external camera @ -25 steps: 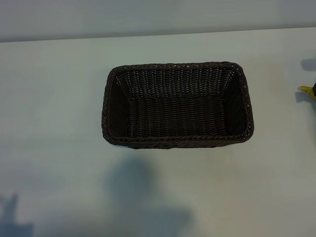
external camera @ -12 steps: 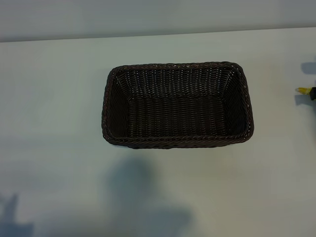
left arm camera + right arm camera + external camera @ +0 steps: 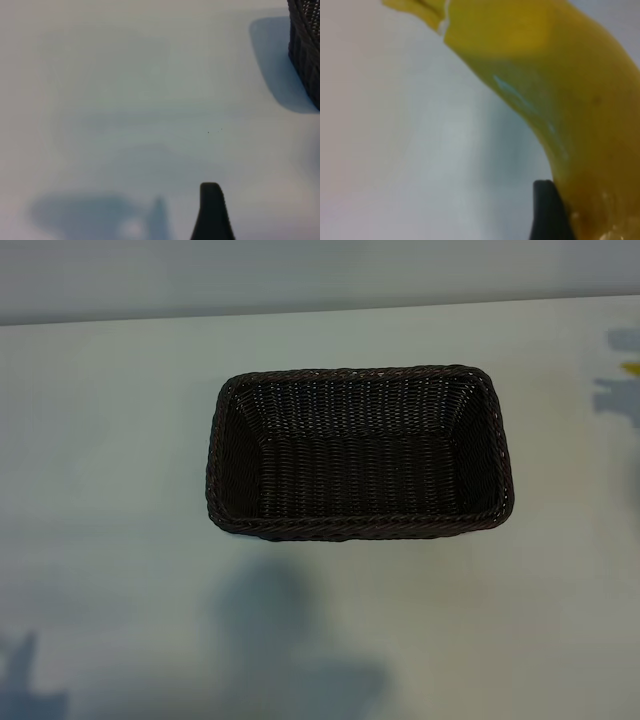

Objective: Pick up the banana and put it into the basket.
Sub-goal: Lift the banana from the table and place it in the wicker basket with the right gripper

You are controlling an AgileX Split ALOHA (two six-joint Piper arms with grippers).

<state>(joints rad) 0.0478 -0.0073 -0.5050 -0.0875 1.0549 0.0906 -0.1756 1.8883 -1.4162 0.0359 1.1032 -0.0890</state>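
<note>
The banana (image 3: 560,85) is smooth and bright yellow and fills much of the right wrist view. My right gripper (image 3: 570,215) is shut on it, one black finger (image 3: 547,212) pressed against its side and the other finger hidden. In the exterior view only the banana's tip (image 3: 631,368) shows at the right edge, above its own shadow. The dark-brown woven basket (image 3: 355,525) stands empty at the table's middle. My left gripper (image 3: 165,222) hangs open over bare table, left of the basket, with one finger (image 3: 212,212) in view.
The white table (image 3: 110,490) spreads all round the basket. Shadows of the arms lie on it in front of the basket and at the near left. In the left wrist view, a corner of the basket (image 3: 305,55) is seen.
The right gripper's jaws have narrowed onto the banana. In the exterior view the banana's tip has moved up and farther off the right edge, parting from its shadow. The left arm has not moved.
</note>
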